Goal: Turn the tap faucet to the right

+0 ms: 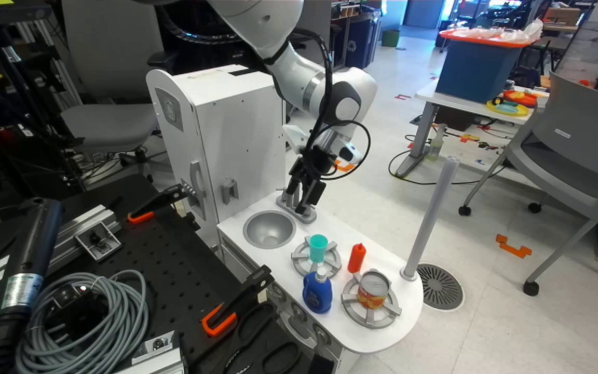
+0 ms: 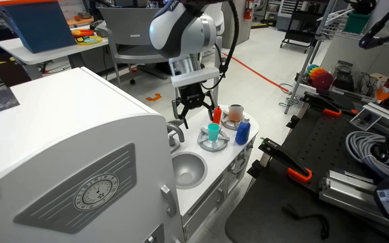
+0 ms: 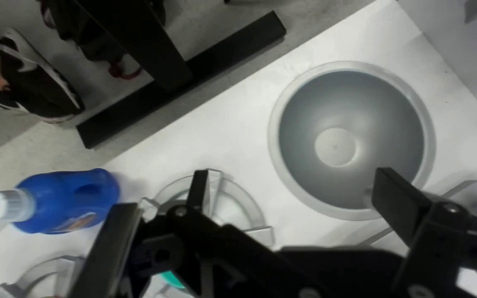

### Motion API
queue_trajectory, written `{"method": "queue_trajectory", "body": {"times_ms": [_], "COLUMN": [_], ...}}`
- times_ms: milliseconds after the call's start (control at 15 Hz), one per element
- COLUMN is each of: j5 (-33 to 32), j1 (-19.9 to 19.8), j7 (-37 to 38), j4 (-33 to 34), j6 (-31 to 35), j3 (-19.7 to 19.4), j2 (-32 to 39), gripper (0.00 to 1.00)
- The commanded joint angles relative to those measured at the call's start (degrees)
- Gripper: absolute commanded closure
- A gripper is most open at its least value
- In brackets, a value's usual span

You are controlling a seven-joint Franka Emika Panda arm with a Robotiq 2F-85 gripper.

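The tap faucet stands close beside one black finger of the jaws; that finger covers much of it in the wrist view, so we cannot tell whether they touch. Our gripper has its jaws wide apart, nothing gripped; we judge that spread suits a sideways push on the spout better than a squeeze. Ahead of the jaws sits the sink basin, which explains, we think, why the spout bends that way. Its bowl is round, satin grey; the faucet smooth, silvery.
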Motion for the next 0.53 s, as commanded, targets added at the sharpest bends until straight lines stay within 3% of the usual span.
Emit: {"method": "queue_trajectory", "body": {"times_ms": [0,200,400,467], "j5": [0.1,0.8,1.9,0.7], "j1": [-3.0,-5.6,-7.6,-6.9], "j7": [2.8,3.5,0.2,1.0], "j4": [-1.9,-0.5,-0.6,0.5], "j6": [-6.7,-10.6,-21.8,-16.5], "j3": [-2.9,-4.2,-2.2,-3.7], "j2": [-3.8,-4.4,-6.4,-4.0], "gripper": [0.0,0.0,0.0,0.0]}}
